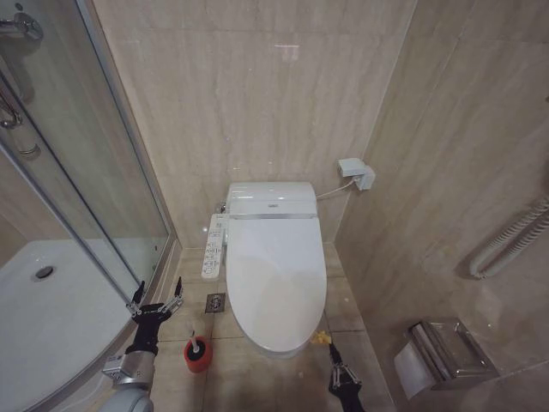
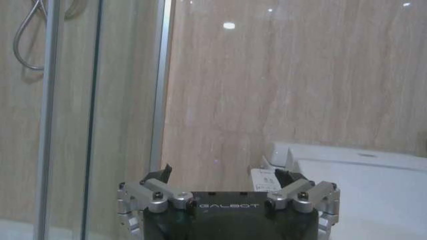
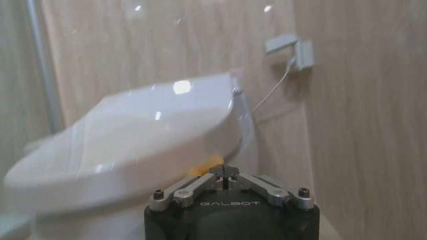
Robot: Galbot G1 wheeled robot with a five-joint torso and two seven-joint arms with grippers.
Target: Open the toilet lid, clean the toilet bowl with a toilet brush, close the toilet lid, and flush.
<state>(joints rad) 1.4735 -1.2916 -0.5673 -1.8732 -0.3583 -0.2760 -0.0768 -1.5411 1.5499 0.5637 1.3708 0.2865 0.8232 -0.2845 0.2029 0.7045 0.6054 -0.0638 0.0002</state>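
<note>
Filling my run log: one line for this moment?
toilet lid: down | toilet brush: in cup | left gripper: open | right gripper: shut

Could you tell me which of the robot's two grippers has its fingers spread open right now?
The left gripper, near the red brush cup, is spread open; the right gripper, by the toilet bowl's front, is pinched shut.

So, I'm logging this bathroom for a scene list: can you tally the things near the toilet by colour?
White: 4, the toilet lid, control panel, wall box, brush
Red: 1, the brush cup
Yellow: 1, a scrap in the right gripper
Silver: 1, the paper holder
Total: 7
</note>
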